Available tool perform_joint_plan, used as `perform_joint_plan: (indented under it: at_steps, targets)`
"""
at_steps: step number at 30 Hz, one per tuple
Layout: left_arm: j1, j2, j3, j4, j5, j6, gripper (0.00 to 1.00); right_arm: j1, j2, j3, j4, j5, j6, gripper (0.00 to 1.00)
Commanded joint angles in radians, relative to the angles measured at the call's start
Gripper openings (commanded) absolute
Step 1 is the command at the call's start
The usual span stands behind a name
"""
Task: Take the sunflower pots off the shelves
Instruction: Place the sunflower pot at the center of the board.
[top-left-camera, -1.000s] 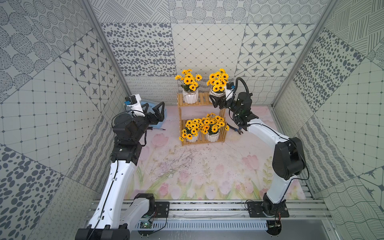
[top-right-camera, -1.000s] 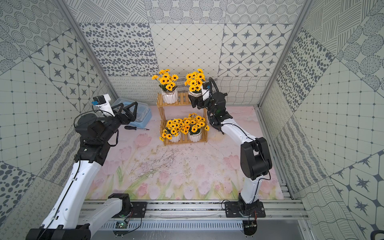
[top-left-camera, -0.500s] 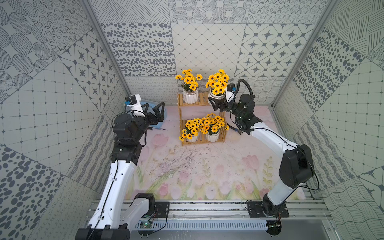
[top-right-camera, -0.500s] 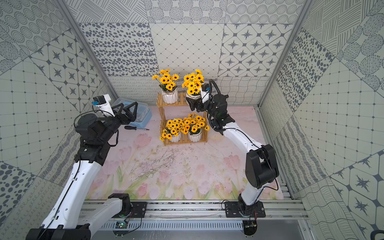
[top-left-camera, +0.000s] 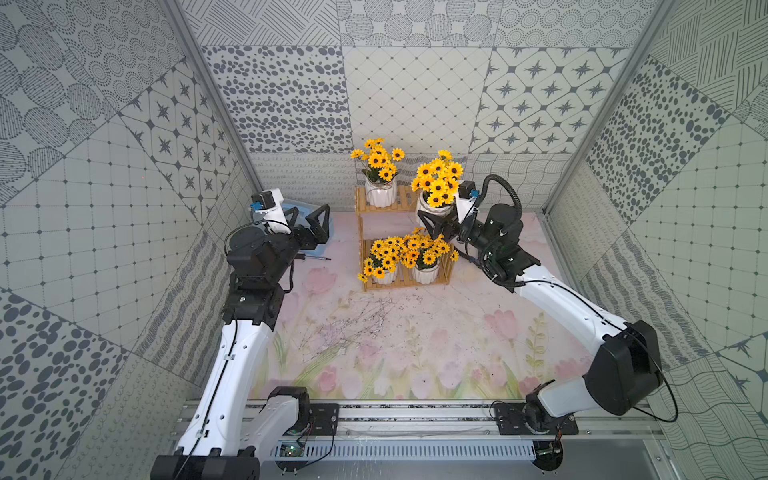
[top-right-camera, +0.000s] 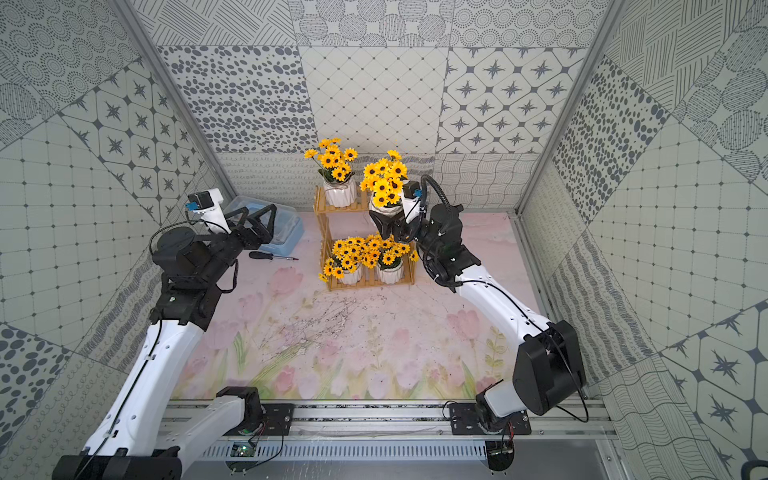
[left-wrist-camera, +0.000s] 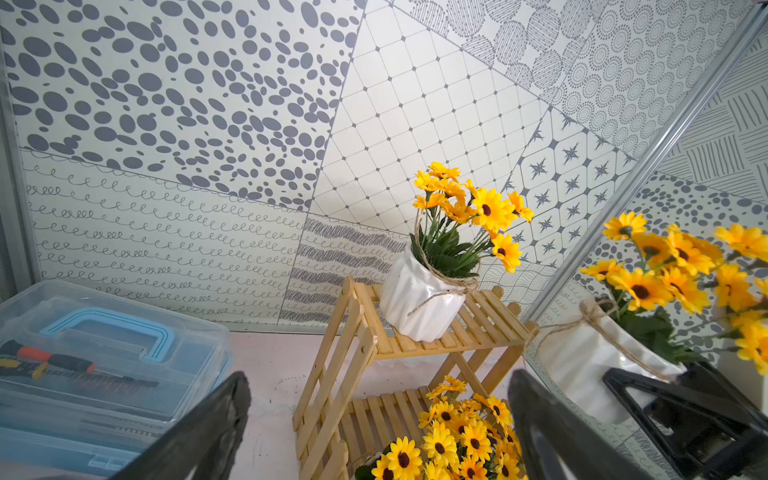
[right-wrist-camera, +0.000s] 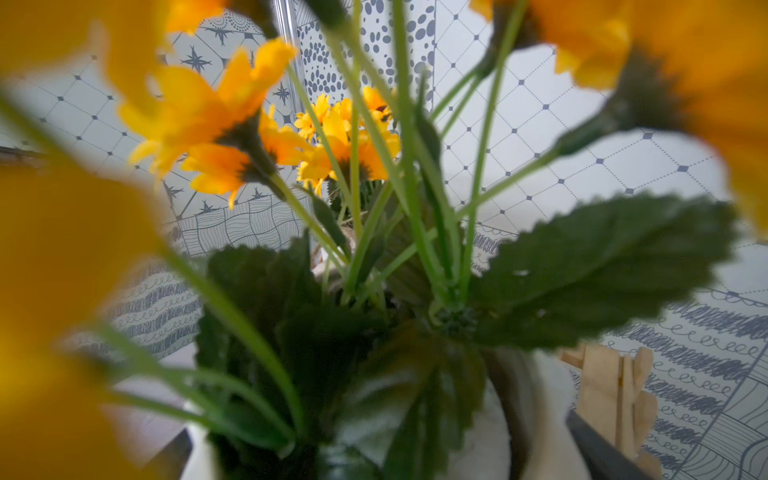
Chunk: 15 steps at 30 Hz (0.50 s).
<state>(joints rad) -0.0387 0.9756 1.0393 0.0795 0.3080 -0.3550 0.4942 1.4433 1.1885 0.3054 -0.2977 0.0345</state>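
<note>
Yellow artificial sunflowers in a white ribbed ceramic pot (top-left-camera: 434, 208), gripped around the body by the black fingers of the right gripper (top-left-camera: 430, 217) and held just off the right end of the upper tier of a light-wood two-tier slatted rack (top-left-camera: 403, 284) at the far middle of the scene. Jaws spread wide to take the pot's width, one finger on either side. Contact between that pot (left-wrist-camera: 582, 365) and the rack's right corner post: hard to tell from the left wrist view, the two just beside each other there.

On the upper tier, toward its left end, a second white ribbed pot (top-left-camera: 379, 195) of sunflowers, upright, twine tied round its neck. On the lower tier, a left-hand lower pot (top-left-camera: 386, 277) and a right-hand lower pot (top-left-camera: 427, 274) side by side, blooms mingling above them and spilling past the rack's front rail.

From the right wrist camera, little beyond blurred yellow petals, green stems and toothed leaves close against the lens, the second pot's flowers (right-wrist-camera: 345, 124) in clearer focus between them.

Left gripper (top-left-camera: 311, 214) empty in both top views, fingers parted wide, raised to the left of the rack and apart from it, close by a pale blue clear plastic toolbox (top-right-camera: 286, 232) against the far-left wall. Black-handled screwdriver (top-right-camera: 266, 256) lying on the pink tulip-print mat (top-left-camera: 415, 353) just near of the toolbox.
</note>
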Motion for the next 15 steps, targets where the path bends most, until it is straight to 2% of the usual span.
perform_joint_plan:
  at_steps: [1,10,15]
  targets:
    - [0.003,0.006,0.005,0.051,0.037,0.024,0.97,0.034,-0.077,-0.044,0.053,0.039,0.000,0.00]
    - [0.002,0.030,0.007,0.047,0.051,0.024,0.97,0.158,-0.188,-0.149,-0.050,0.138,-0.013,0.00]
    - [0.002,0.028,0.016,0.024,0.049,0.030,0.97,0.189,-0.235,-0.228,-0.057,0.124,0.031,0.00]
